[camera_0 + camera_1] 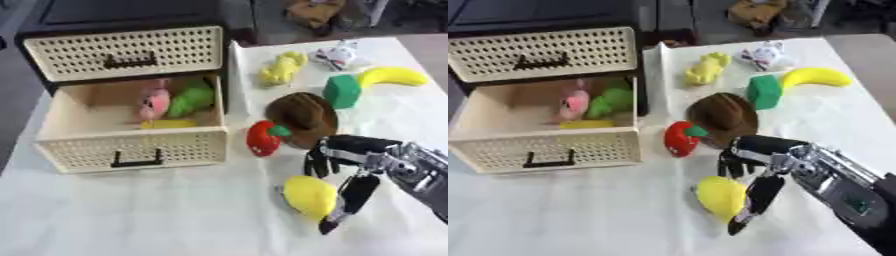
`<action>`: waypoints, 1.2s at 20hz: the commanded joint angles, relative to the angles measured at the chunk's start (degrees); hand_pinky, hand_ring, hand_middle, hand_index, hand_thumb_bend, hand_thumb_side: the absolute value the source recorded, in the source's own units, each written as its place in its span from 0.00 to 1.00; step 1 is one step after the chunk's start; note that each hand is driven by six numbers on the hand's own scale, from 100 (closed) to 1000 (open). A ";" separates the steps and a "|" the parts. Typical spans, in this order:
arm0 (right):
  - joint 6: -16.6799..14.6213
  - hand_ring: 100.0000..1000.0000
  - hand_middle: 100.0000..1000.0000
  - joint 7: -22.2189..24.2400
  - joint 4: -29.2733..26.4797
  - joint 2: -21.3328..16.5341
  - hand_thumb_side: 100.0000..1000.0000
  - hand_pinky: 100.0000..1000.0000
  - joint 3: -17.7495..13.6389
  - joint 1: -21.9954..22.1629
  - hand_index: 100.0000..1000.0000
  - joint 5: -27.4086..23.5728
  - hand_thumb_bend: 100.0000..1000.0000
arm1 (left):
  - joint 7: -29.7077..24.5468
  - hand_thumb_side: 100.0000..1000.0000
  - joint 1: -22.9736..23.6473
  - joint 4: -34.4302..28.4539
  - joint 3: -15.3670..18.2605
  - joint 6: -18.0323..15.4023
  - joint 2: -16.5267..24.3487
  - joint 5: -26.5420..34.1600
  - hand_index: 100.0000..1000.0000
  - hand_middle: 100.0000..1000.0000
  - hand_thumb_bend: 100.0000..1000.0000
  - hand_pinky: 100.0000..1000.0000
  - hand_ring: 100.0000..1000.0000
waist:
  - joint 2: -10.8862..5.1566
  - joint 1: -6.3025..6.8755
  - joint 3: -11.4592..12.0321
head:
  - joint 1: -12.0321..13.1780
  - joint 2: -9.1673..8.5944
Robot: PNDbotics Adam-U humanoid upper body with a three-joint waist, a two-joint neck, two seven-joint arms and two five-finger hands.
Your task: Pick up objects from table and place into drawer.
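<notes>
My right hand (343,159) reaches in from the lower right. Its fingers hang down above a yellow lemon-shaped toy (309,196) and its thumb lies along the toy's right side. The hand is open around the toy, which rests on the white cloth. A red strawberry toy (263,138) lies left of a brown round toy (304,116). Farther back lie a green block (342,91), a yellow banana (393,76), a yellow plush (281,68) and a white plush (340,55). The open lower drawer (131,147) holds a pink toy (154,103), a green toy (191,100) and a yellow one (168,123).
The cream perforated drawer unit (122,52) stands at the left, its upper drawer shut. The white cloth is creased beside its right side. White cloth (157,215) covers the table. A brown bag (313,12) sits on the floor beyond the far edge.
</notes>
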 commanded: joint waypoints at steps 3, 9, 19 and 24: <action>-0.59 0.49 0.34 -1.83 0.43 -0.01 0.32 0.44 -0.35 -0.59 0.51 1.52 0.95 | -0.28 0.86 0.08 -0.87 0.90 -0.30 0.91 0.20 0.70 0.23 0.00 0.03 0.17 | -0.67 0.13 0.16 | -0.40 0.06; -3.21 0.47 0.32 -5.58 1.72 1.46 0.31 0.41 -0.19 -0.31 0.47 4.80 0.89 | -0.71 0.87 0.20 -0.87 0.95 -0.50 0.74 0.26 0.70 0.23 0.00 0.03 0.17 | -0.67 0.07 0.21 | -0.56 -0.04; -6.81 0.47 0.32 -10.03 5.15 3.31 0.33 0.39 0.06 0.15 0.42 8.98 0.75 | -1.04 0.87 0.15 -0.87 1.00 -0.61 0.44 0.33 0.69 0.23 0.00 0.02 0.17 | -0.41 0.09 0.35 | -0.86 -0.26; -7.54 0.45 0.30 -10.83 5.60 3.52 0.31 0.38 -0.07 0.20 0.40 8.64 0.67 | -1.05 0.87 0.19 -0.87 1.04 -0.61 0.41 0.34 0.69 0.22 0.00 0.02 0.16 | -0.39 0.10 0.44 | -0.86 -0.72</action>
